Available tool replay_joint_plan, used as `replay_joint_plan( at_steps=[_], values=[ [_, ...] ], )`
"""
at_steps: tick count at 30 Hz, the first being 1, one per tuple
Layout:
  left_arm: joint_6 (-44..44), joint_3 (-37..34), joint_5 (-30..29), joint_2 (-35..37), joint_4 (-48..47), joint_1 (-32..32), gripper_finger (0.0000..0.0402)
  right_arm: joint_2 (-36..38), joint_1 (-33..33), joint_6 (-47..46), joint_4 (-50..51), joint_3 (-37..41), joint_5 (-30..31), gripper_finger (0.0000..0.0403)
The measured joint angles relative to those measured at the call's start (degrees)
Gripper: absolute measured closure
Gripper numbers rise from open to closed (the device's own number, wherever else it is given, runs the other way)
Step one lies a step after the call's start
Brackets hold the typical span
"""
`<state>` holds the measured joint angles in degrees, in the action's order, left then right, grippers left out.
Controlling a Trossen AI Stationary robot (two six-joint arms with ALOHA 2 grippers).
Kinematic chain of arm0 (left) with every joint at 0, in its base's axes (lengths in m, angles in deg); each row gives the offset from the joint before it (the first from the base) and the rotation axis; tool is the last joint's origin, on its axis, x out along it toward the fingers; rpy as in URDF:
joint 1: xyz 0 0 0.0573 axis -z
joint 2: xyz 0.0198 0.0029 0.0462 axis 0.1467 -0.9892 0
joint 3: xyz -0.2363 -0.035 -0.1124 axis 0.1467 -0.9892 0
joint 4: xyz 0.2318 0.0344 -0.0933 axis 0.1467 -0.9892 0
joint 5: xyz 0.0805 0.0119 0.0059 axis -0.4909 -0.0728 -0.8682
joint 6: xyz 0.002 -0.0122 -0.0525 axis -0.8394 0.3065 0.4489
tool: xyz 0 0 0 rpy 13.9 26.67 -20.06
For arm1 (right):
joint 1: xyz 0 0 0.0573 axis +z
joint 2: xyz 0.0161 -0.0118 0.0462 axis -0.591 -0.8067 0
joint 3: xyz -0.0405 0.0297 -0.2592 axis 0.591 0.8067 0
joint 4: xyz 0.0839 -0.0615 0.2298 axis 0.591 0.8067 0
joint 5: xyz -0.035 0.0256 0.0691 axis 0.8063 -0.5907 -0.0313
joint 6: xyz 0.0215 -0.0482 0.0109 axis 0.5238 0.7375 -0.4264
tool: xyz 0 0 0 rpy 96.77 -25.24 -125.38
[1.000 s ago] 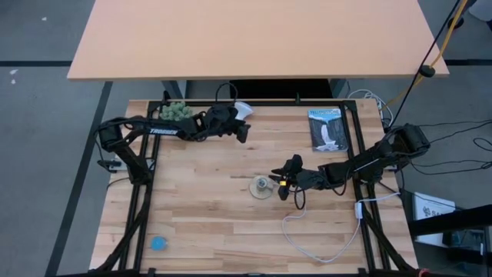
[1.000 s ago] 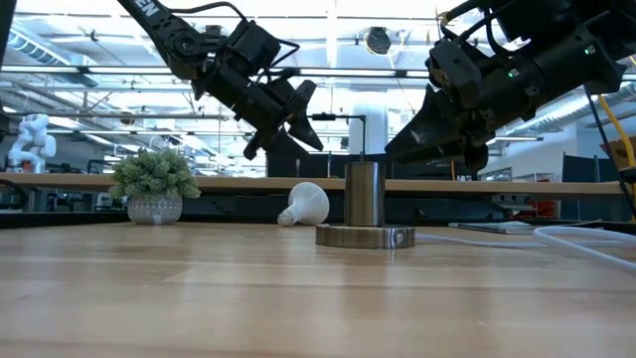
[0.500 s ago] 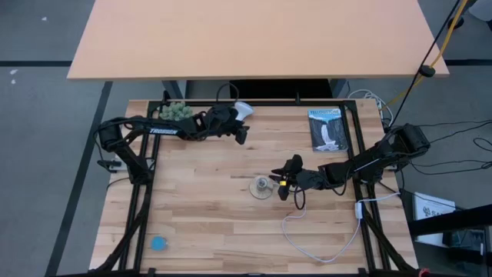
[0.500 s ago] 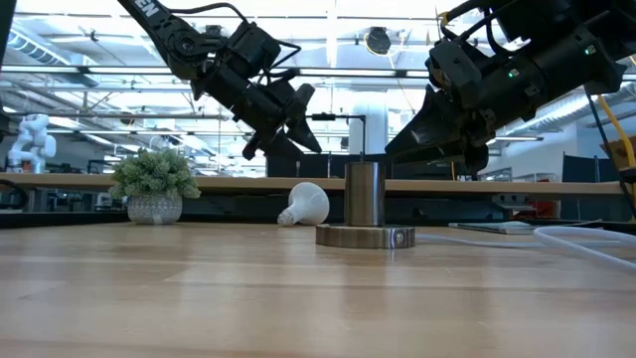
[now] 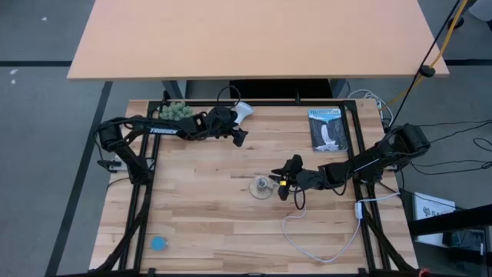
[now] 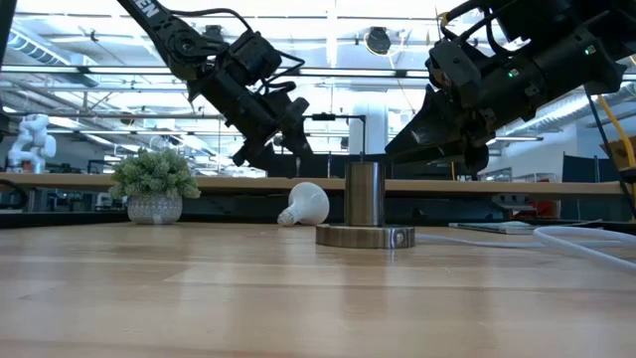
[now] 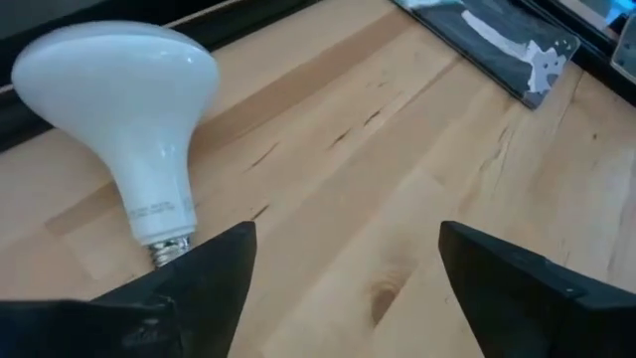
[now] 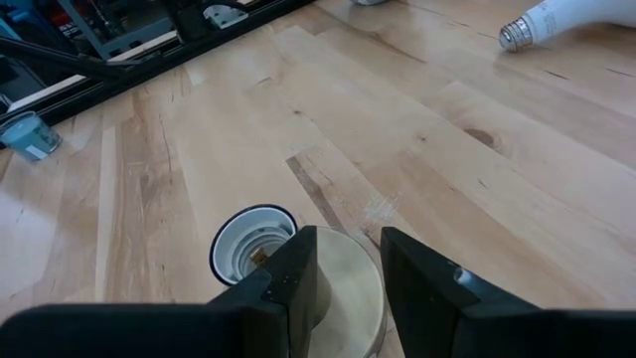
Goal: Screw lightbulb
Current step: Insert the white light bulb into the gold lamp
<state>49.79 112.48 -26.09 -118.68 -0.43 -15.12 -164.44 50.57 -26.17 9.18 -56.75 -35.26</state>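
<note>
A: High view puts the white frosted lightbulb lying on its side at the far edge of the pale wooden surface, just beside the left gripper.

B: And that gripper's fingers?

A: Spread wide in the left wrist view, nothing between them. The bulb's narrow grey screw base points toward one finger, close to it but apart.

B: What does the bulb look like?

A: A broad, smooth, flattened dome tapering down a long neck to a threaded metal base, with small grey print on the neck. No damage that I can make out.

B: What could go wrong?

A: It's round and smooth, lying free. If one finger nudges it first, I'd expect it to roll toward the black frame along the far edge. And a pinch on the taper could squirt it out.

B: The other arm?

A: The right gripper sits at the middle of the surface, fingers partly apart, held in the air above the rim of the round silvery metal socket disc with its white cord. They aren't clamping it. If that disc isn't steadied, it may turn with the bulb.
</note>
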Motion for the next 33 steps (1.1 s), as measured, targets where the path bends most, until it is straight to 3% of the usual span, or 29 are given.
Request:
replay_joint_plan(
  at_steps=[11, 24, 33],
  values=[
    [-0.52, 0.62, -4.56, -0.28, -4.08, -5.11, 0.0079, 0.00, -0.01, 0.00, 0.02, 0.00, 0.01, 0.0296],
    [-9.22, 18.30, -3.44, -12.92, -21.87, -7.86, 0.0078, 0.00, -1.60, 2.78, 0.47, 0.00, 0.40, 0.0296],
    [-9.19, 26.48, -1.34, -24.25, -24.59, -9.37, 0.0079, 0.00, -1.94, 2.64, 0.93, 0.00, 0.16, 0.0296]
  ],
)
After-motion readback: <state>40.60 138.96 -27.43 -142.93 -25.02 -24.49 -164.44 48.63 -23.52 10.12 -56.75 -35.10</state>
